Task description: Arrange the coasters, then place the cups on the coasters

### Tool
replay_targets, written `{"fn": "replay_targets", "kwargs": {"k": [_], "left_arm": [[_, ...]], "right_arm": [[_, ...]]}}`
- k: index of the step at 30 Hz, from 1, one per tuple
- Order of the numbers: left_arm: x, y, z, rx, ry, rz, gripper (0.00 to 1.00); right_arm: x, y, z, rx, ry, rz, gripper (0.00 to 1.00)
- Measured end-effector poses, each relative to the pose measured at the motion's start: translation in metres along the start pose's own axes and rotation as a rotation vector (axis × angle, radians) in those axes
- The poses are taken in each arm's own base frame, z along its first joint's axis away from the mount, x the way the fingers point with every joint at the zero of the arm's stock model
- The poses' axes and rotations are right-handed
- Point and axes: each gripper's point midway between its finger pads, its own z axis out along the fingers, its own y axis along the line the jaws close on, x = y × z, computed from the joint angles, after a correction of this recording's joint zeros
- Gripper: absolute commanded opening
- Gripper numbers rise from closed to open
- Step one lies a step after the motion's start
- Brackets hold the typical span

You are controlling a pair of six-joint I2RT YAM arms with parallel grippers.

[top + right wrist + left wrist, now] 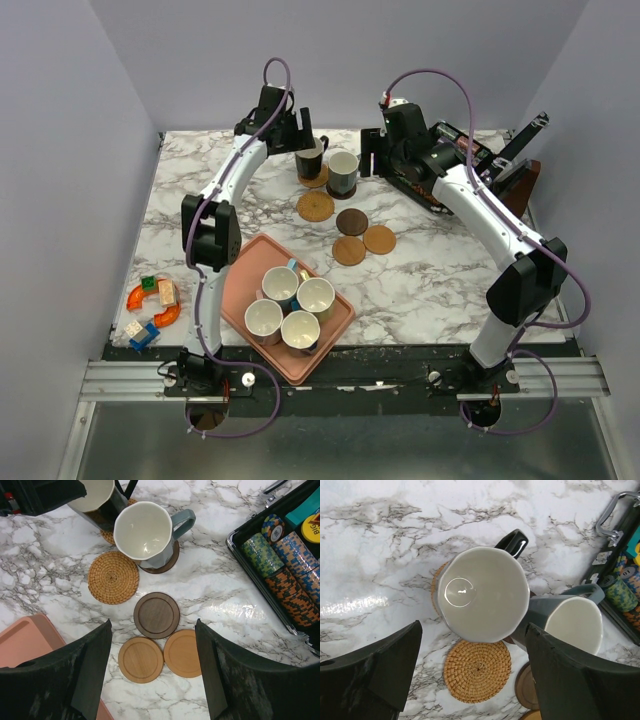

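Note:
A black cup (480,592) stands on a woven tan coaster (438,582) at the table's back centre. My left gripper (472,665) is open just above it, a finger on either side, not touching. Right beside it a grey-green cup (145,532) stands on a dark coaster (167,564). A bare woven coaster (113,576) lies in front of the pair. Further forward lie one dark brown coaster (156,615) and two tan wooden ones (140,659) (182,653). My right gripper (152,667) hangs open and empty just right of the grey-green cup. Several more cups (281,286) stand in the salmon tray (258,258).
An open black case of poker chips (280,555) lies at the back right, close to the right arm. Toy blocks and orange curved pieces (150,308) sit at the front left. The tray reaches the table's near edge.

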Motion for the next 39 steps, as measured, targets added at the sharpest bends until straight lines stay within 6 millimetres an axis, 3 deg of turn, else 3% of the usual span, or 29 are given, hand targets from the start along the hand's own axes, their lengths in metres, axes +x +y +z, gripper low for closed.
{"fn": "replay_targets", "kwargs": {"k": [3, 6, 10, 14, 17, 19, 24, 27, 32, 39], "left_arm": [[-0.008, -0.008, -0.013, 0.017, -0.040, 0.030, 0.91], [-0.019, -0.016, -0.037, 0.018, -0.107, 0.064, 0.92], [-0.031, -0.019, -0.092, 0.005, -0.232, 0.101, 0.92], [-0.028, -0.021, -0.150, 0.016, -0.319, 0.120, 0.90], [-0.001, -0.016, -0.190, 0.036, -0.326, 0.130, 0.89], [0.026, -0.011, -0.202, 0.049, -0.287, 0.130, 0.89], [0.145, 0.002, -0.227, 0.090, -0.060, 0.121, 0.88], [0.194, 0.004, -0.252, 0.125, 0.043, 0.113, 0.86], [0.226, 0.013, -0.280, 0.126, 0.115, 0.096, 0.80], [0.261, 0.026, -0.278, 0.082, 0.258, 0.068, 0.54]], "right_arm": [[0.000, 0.001, 0.000, -0.007, 0.002, -0.011, 0.74], [0.000, 0.004, 0.000, -0.032, 0.000, -0.031, 0.71], [0.004, 0.016, -0.004, -0.114, -0.002, -0.067, 0.68], [0.016, 0.029, -0.011, -0.193, 0.011, -0.103, 0.67], [0.030, 0.040, -0.017, -0.234, 0.028, -0.128, 0.67], [0.039, 0.044, -0.019, -0.247, 0.037, -0.134, 0.67], [0.061, 0.042, -0.023, -0.254, 0.067, -0.139, 0.66], [0.067, 0.039, -0.027, -0.253, 0.069, -0.132, 0.65], [0.071, 0.039, -0.030, -0.259, 0.065, -0.119, 0.62], [0.068, 0.040, -0.039, -0.276, 0.042, -0.098, 0.59]]}}
